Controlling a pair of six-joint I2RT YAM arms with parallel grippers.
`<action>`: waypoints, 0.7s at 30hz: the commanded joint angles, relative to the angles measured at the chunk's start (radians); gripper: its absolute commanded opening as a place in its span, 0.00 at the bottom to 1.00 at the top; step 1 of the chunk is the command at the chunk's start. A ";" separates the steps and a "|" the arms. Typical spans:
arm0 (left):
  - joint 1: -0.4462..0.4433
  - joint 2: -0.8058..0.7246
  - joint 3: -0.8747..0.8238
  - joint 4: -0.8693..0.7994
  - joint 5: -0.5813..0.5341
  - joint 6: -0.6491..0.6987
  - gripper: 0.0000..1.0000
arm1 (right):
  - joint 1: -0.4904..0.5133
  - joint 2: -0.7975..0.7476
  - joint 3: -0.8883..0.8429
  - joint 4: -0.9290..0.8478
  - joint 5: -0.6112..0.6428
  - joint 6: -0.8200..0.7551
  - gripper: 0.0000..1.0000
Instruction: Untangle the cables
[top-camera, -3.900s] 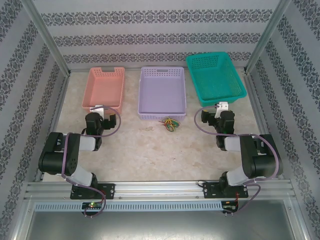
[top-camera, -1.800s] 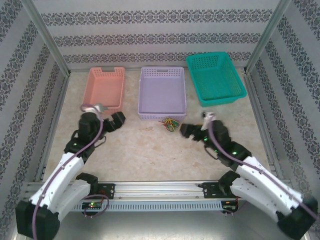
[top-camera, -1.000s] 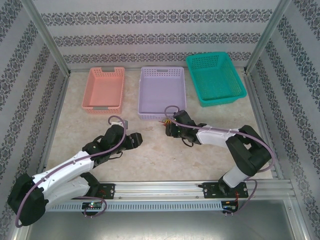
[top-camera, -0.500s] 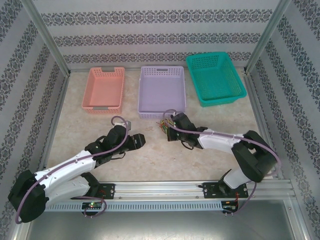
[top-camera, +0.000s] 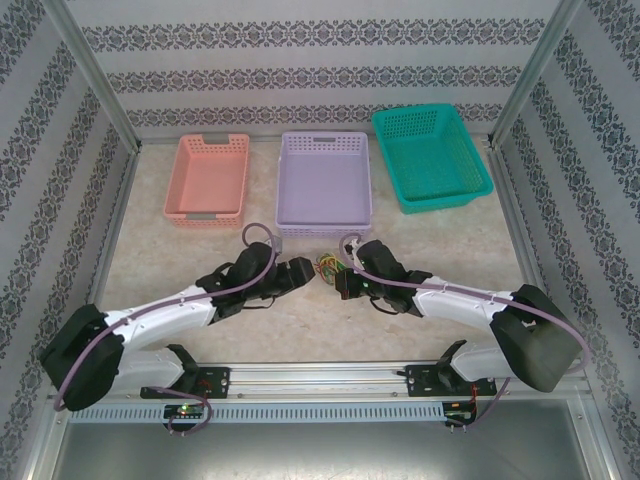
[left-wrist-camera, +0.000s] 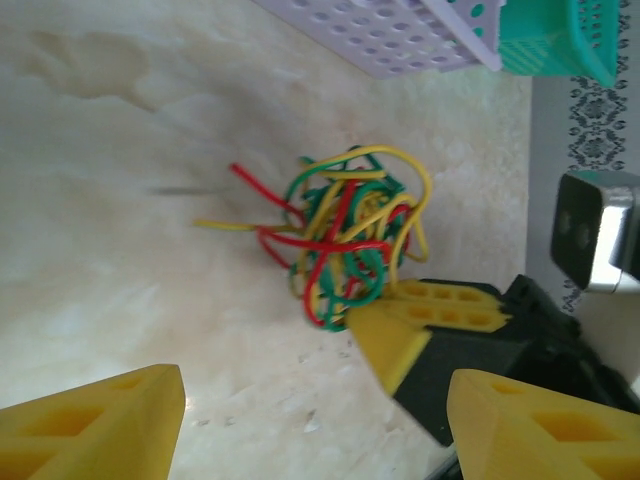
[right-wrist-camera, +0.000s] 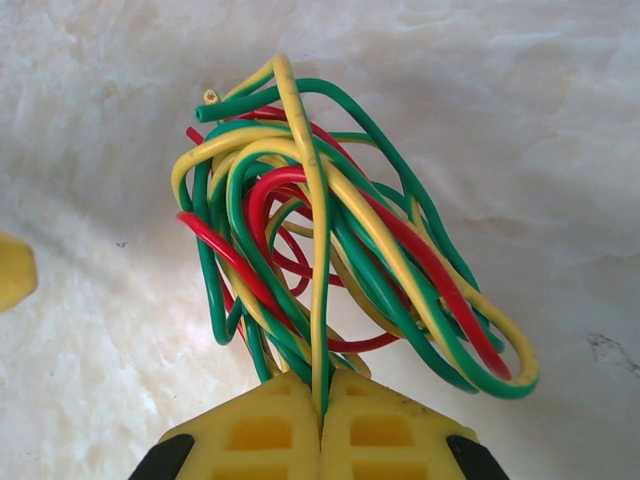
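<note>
Right gripper (right-wrist-camera: 322, 388) pinches the cables (right-wrist-camera: 330, 230), likely light and springy, at one edge; left gripper (top-camera: 303, 272) gapes near a graspable stray end.

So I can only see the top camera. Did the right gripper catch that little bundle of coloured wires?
Observer: Yes. The right wrist camera shows the right gripper shut on the tangle of thin red, yellow and green cables.
Operator: And is the other one touching it?
Observer: No. In the left wrist camera the left gripper is open and apart from the tangle.
</note>
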 joint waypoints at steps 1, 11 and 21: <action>-0.017 0.061 0.044 0.065 0.041 -0.062 0.69 | 0.027 0.003 0.004 0.046 -0.029 0.013 0.00; -0.034 0.214 0.110 0.023 -0.003 -0.058 0.58 | 0.062 0.028 0.005 0.092 -0.035 0.041 0.00; -0.035 0.301 0.106 0.070 -0.064 -0.017 0.16 | 0.052 -0.007 -0.023 0.138 -0.075 0.072 0.00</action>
